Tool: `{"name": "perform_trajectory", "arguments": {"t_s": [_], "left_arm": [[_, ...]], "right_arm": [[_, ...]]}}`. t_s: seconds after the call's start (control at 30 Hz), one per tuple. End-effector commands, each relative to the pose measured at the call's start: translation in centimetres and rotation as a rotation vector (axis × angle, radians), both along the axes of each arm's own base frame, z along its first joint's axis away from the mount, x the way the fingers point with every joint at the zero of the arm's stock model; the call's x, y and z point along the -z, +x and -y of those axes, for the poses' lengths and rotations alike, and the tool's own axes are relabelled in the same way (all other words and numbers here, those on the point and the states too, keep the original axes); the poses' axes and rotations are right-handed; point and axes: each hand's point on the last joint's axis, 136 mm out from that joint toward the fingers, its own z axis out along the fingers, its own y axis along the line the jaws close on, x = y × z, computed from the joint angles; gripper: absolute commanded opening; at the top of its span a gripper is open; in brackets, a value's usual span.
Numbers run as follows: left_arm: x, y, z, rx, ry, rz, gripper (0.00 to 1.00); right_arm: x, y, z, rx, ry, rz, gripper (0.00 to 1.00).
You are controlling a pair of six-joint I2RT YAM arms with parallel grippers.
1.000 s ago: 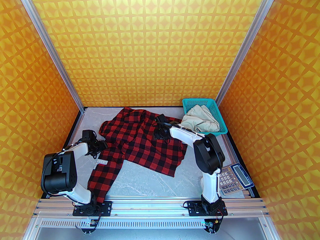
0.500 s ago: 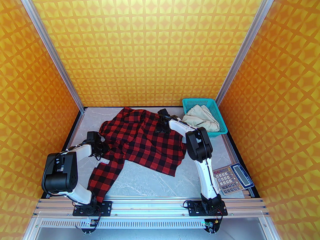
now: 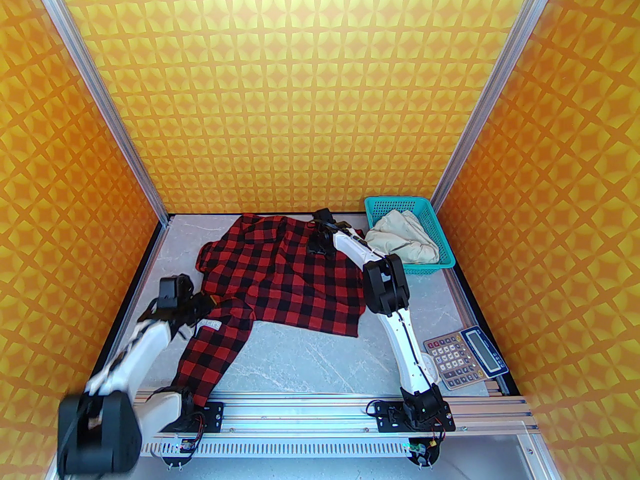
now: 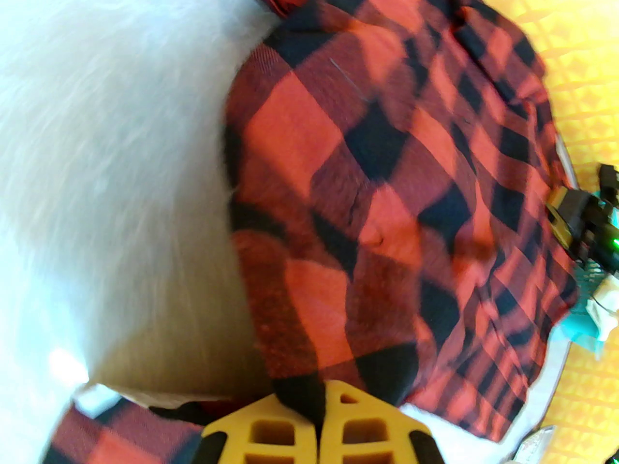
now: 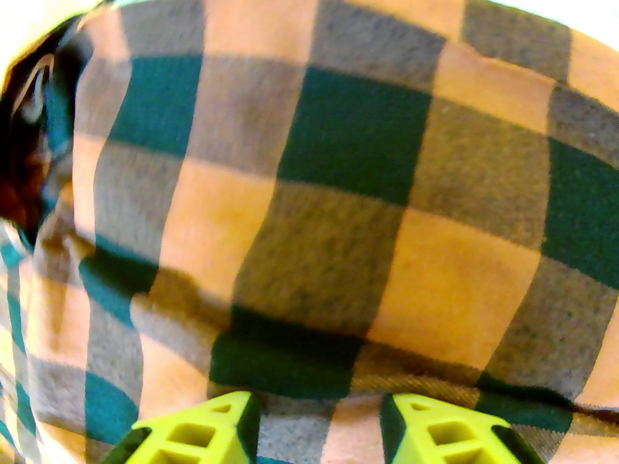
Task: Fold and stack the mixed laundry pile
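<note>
The checked shirt [image 3: 295, 278] lies spread over the table [image 3: 310, 363] from centre to 12 o'clock. One sleeve [image 3: 210, 358] trails to 7 o'clock at the near edge. The left gripper [image 3: 200, 305] meets that sleeve at 9 o'clock, beside its white patch [image 3: 210, 325]. The right gripper [image 3: 317, 248] sits on the shirt at 12. A teal basket [image 3: 442, 238] at 2 o'clock holds cream trousers [image 3: 400, 243], and a calculator [image 3: 465, 353] lies at 4.

top: high, rear, looking down | wrists: pressed close to shirt [image 3: 300, 288] | shared: shirt
</note>
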Motion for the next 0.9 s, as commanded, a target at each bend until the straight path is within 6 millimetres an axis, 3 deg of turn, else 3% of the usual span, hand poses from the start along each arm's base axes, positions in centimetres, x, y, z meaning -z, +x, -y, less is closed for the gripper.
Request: {"name": "perform_trajectory", "arguments": {"t_s": [0.0,0.1,0.13,0.2,0.27,0.37,0.43,0.53,0.67,0.77,0.87], "left_arm": [[1.3,-3.2,0.0,-0.038,-0.012,-0.126,0.0],[0.8,-4.3,-0.1,-0.046,-0.013,-0.125,0.0],[0.7,-4.7,-0.2,-0.043,-0.003,-0.122,0.07],[0.5,-5.2,-0.4,-0.035,0.024,-0.124,0.35],[0.4,-5.1,-0.5,-0.02,0.041,-0.119,0.4],[0.5,-4.4,-0.5,0.013,0.064,-0.12,0.47],[0.8,-3.8,-0.5,0.039,0.082,-0.125,0.51],[0.9,-2.4,-0.5,0.082,0.104,-0.111,0.54],[0.4,1.1,-0.4,0.171,0.145,-0.086,0.56],[-2.3,5.3,0.7,0.247,0.16,0.002,0.4],[-4.0,9.9,3.1,0.343,0.137,0.08,0.35]], "right_arm": [[3.8,-0.9,1.2,0.037,-0.015,-0.097,0.48],[2.4,-0.1,1.8,0.044,-0.009,-0.079,0.48],[1.5,-0.1,1.6,0.036,-0.005,-0.075,0.48],[-0.6,-0.5,1.5,0.023,0.007,-0.064,0.49],[-2.8,-1.3,1.6,0.014,0.027,-0.041,0.49],[-6.2,-4.6,2.7,0.017,0.051,0.005,0.51],[-7.1,-7.7,3.6,0.026,0.069,0.011,0.51],[-6.6,-13.2,5.6,0.037,0.062,-0.02,0.51],[-4.1,-20.4,8.3,0.065,0.034,-0.103,0.51],[-1.6,-24.1,9.2,0.077,0.03,-0.176,0.49],[0.2,-26.1,9.3,0.069,0.01,-0.232,0.48]]}}
